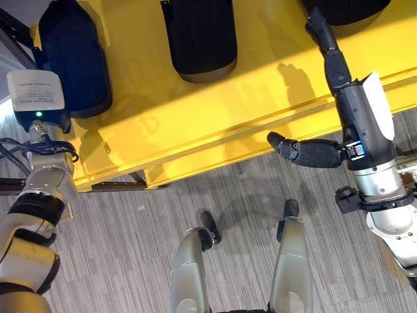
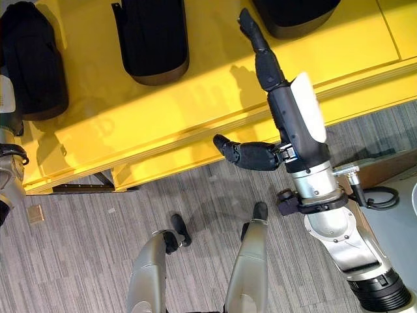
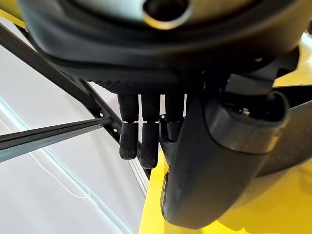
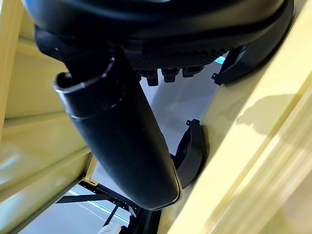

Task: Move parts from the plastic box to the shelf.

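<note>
Currently my right hand (image 2: 296,124) hangs open and empty over the yellow flat-topped shelf (image 1: 215,117). Three black rounded parts (image 1: 199,39) lie at twelve o'clock, long axes toward me, leftmost nearest. Left hand (image 3: 141,131) probably relaxed, empty.

The yellow shelf (image 1: 215,124) and the floor (image 1: 130,248) are seen from above by both eye views, set slightly apart, and the same scene is shared. The left hand (image 3: 146,131) and right hand (image 4: 122,146) are each viewed very closely along the wrist, the shelf being caught beyond.
</note>
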You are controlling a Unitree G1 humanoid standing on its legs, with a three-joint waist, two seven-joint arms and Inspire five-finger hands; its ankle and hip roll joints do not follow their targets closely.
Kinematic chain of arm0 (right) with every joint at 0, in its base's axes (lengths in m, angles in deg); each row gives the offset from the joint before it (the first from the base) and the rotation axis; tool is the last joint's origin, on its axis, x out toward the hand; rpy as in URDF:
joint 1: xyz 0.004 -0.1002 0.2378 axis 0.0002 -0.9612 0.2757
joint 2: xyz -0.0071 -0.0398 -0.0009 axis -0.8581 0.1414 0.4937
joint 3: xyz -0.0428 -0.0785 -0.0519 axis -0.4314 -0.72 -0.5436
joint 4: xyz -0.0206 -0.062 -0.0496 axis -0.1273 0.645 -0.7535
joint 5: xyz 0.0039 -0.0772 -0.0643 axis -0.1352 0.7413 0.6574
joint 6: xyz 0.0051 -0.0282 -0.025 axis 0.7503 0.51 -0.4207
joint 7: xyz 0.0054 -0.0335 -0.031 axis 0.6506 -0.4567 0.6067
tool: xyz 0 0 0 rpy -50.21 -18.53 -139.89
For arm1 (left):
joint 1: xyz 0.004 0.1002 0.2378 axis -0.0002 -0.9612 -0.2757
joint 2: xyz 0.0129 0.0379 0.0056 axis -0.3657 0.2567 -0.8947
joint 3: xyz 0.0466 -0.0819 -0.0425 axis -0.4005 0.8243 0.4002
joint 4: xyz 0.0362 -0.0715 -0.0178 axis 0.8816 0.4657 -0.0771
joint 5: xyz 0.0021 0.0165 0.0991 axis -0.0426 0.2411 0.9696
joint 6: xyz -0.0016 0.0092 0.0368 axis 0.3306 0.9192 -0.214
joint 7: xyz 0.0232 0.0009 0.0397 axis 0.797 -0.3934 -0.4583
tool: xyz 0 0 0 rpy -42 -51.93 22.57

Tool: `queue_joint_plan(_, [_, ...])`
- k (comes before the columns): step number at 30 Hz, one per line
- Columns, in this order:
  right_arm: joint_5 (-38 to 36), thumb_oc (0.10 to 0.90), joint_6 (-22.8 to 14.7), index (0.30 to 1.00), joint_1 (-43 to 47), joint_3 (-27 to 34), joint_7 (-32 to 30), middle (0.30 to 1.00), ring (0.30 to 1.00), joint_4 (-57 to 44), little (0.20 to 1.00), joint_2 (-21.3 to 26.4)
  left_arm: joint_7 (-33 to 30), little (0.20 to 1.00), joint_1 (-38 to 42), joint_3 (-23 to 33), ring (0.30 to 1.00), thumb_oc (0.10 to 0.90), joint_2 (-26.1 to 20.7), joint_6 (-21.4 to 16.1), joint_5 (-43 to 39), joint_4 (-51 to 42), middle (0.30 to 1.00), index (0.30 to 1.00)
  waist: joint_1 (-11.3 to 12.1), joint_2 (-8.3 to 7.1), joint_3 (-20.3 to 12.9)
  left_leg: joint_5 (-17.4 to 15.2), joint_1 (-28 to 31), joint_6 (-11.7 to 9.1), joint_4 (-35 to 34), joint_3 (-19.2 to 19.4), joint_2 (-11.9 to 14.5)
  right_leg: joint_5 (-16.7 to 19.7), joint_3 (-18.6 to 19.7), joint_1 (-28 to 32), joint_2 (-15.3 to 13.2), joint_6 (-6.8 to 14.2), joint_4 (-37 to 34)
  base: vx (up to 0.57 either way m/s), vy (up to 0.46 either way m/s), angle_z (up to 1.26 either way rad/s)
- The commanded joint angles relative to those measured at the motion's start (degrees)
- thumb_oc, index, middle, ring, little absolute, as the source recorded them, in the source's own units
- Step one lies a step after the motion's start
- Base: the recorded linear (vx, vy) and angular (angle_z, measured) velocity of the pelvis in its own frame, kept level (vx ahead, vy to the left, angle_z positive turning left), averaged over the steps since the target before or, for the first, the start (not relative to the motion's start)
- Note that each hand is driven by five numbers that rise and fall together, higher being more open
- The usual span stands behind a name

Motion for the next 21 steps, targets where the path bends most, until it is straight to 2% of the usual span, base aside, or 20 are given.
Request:
queue_joint_plan(1, [-0.09, 0.9, -4.06, 1.0, 6.13, 3.81, -3.93, 1.0, 1.0, -3.18, 1.0, -0.17, -3.82, 0.3, 3.5, 0.4, 0.3, 0.4, -10.33, 0.0, 0.39, 1.04, 0.3, 0.3, -0.08, -1.39, -0.67, -1.77, 1.33, 0.51, -2.6, 0.3, -1.28, 0.08, -3.5, 5.17, -4.65, -2.68, -1.26, 0.0, 0.0, 0.0])
queue_joint_plan(6, [0.42, 0.9, -3.78, 1.0, 5.81, 4.35, -4.12, 1.0, 1.0, -3.66, 1.0, -1.11, -5.36, 0.3, 0.88, 2.84, 0.3, 0.4, -8.95, -1.33, -3.88, 1.1, 0.3, 0.3, 0.32, -1.58, -0.67, -1.43, 1.73, 0.33, -3.18, -0.05, -1.38, 0.1, -3.77, 5.56, -4.4, -2.52, -1.53, -0.01, -0.051, 0.0])
queue_joint_plan(11, [1.96, 0.9, -3.4, 1.0, 6.31, 4.05, -5.06, 1.0, 1.0, -4.0, 1.0, -2.63, -6.53, 0.3, -2.39, 6.03, 0.3, 0.4, -5.58, -1.24, -9.19, 0.23, 0.3, 0.3, 1.16, -2.15, -0.67, -0.76, 1.97, 0.07, -4.15, -0.91, -1.68, 0.02, -4.38, 6.17, -3.79, -2.28, -2.18, -0.02, -0.077, 0.0])
queue_joint_plan(12, [2.5, 0.9, -3.17, 1.0, 6.18, 4.16, -4.99, 1.0, 1.0, -4.17, 1.0, -3.34, -7.08, 0.52, -3.59, 7.28, 0.52, 0.557, -4.53, -1.07, -10.2, -0.36, 0.52, 0.52, 1.49, -2.36, -0.67, -0.63, 1.93, 0.03, -4.26, -1.17, -1.68, 0.01, -4.51, 6.25, -3.63, -2.25, -2.2, -0.02, -0.088, 0.01])
queue_joint_plan(13, [2.6, 0.9, -3.12, 1.0, 6.15, 4.14, -4.99, 1.0, 1.0, -4.24, 1.0, -3.42, -7.28, 1.0, -3.92, 7.59, 1.0, 0.9, -4.39, -1.02, -10.25, -0.51, 1.0, 1.0, 1.48, -2.37, -0.67, -0.6, 1.94, 0.02, -4.29, -1.22, -1.68, 0.01, -4.54, 6.28, -3.6, -2.25, -2.21, -0.01, -0.069, 0.01])
queue_joint_plan(16, [3.54, 0.9, -2.44, 1.0, 5.86, 4.15, -5.27, 1.0, 1.0, -4.99, 1.0, -4.35, -8.34, 1.0, -6.11, 10.29, 1.0, 0.9, -2.01, -0.23, -9.65, -1.63, 1.0, 1.0, 2.02, -2.88, -0.67, -0.21, 2.15, -0.08, -4.76, -1.79, -1.84, -0.1, -4.84, 6.63, -3.08, -2.08, -2.26, -0.01, -0.079, 0.02])
queue_joint_plan(21, [4.54, 0.9, -2.34, 1.0, 5.63, 3.99, -5.55, 1.0, 1.0, -4.99, 1.0, -5.52, -9.88, 1.0, -7.44, 13.51, 1.0, 0.9, 0.24, -1.27, -12.97, -1.81, 1.0, 1.0, 2.25, -3.28, -0.67, 0.33, 2.62, -0.26, -5.37, -2.1, -1.74, -0.07, -5.0, 7.19, -2.65, -1.91, -2.59, -0.01, -0.049, 0.04])
